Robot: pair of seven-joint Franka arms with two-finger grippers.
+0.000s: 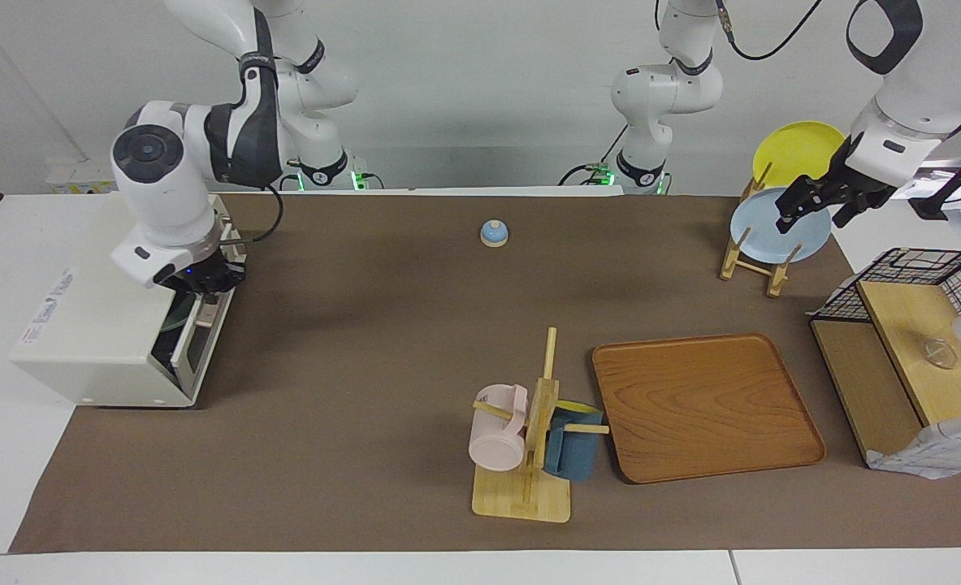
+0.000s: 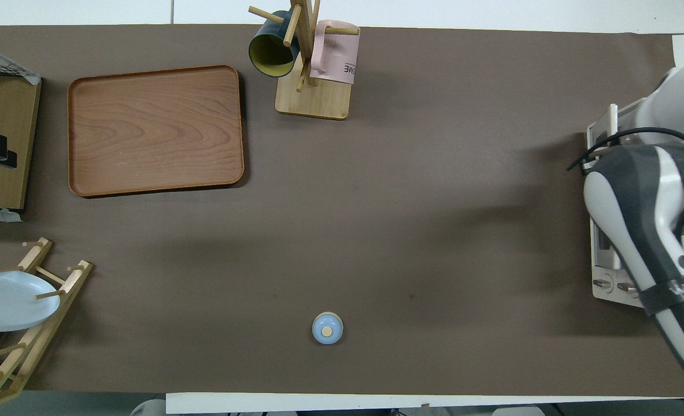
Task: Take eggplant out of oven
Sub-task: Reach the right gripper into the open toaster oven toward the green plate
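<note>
The cream-white oven stands at the right arm's end of the table. Its door faces the middle of the table and its top edge leans a little out from the box. My right gripper is down at that top edge, where the handle is. In the overhead view the right arm covers most of the oven. The eggplant is hidden. My left gripper is open and empty, held in the air over the plate rack, and waits there.
A blue plate and a yellow plate stand in the rack. A wooden tray, a mug tree with a pink and a blue mug, a small blue bell and a wire basket on a wooden shelf are on the mat.
</note>
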